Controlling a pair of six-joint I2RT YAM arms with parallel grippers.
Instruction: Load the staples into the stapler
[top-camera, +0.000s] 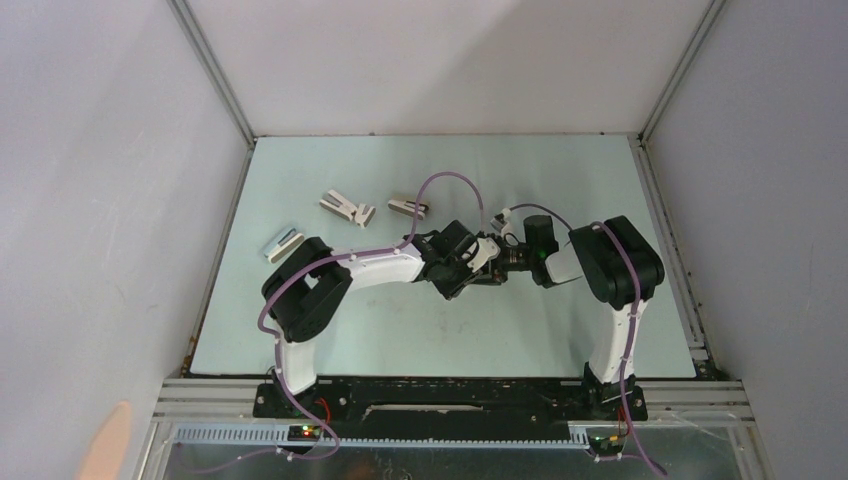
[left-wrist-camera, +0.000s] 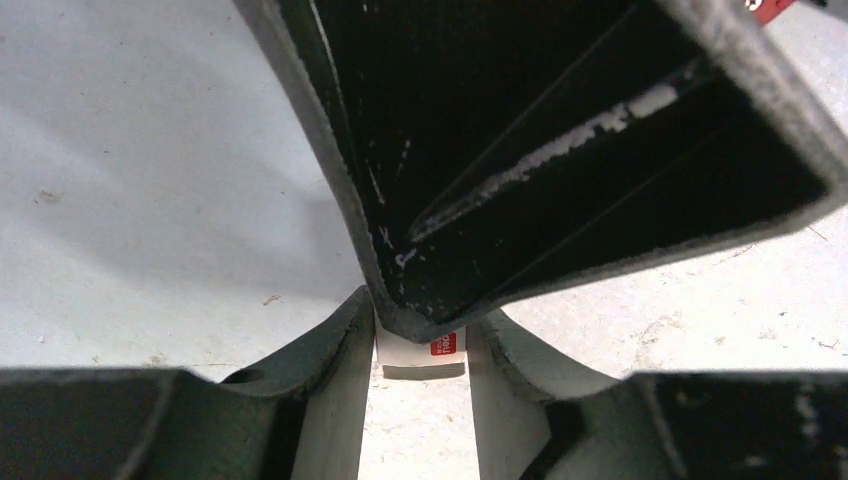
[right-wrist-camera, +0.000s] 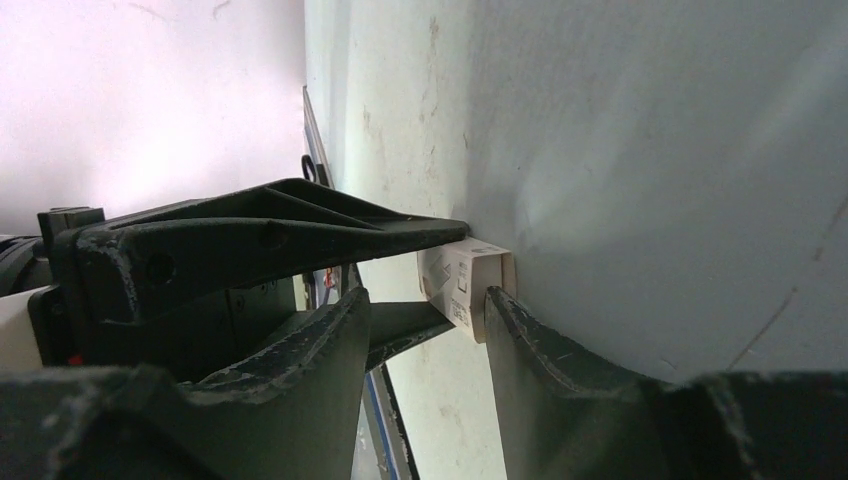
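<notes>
The staples box (left-wrist-camera: 408, 352), white with a red label, sits between my left gripper's fingertips, and the left gripper (left-wrist-camera: 422, 322) is shut on it just above the table. It also shows in the right wrist view (right-wrist-camera: 462, 283) but is hidden under the grippers in the top view (top-camera: 485, 250). My right gripper (right-wrist-camera: 425, 300) is open, facing the left gripper (top-camera: 474, 260). One of the right gripper's fingers touches the box's end and the other stands well apart. The slim pale stapler (top-camera: 283, 243) lies far left on the table, away from both grippers.
Two stubby wedge-shaped staplers (top-camera: 347, 208) (top-camera: 410, 207) lie behind the left arm. The small white piece at the right gripper (top-camera: 499, 254) is part of its camera mount. Enclosure walls surround the pale green table (top-camera: 400, 330).
</notes>
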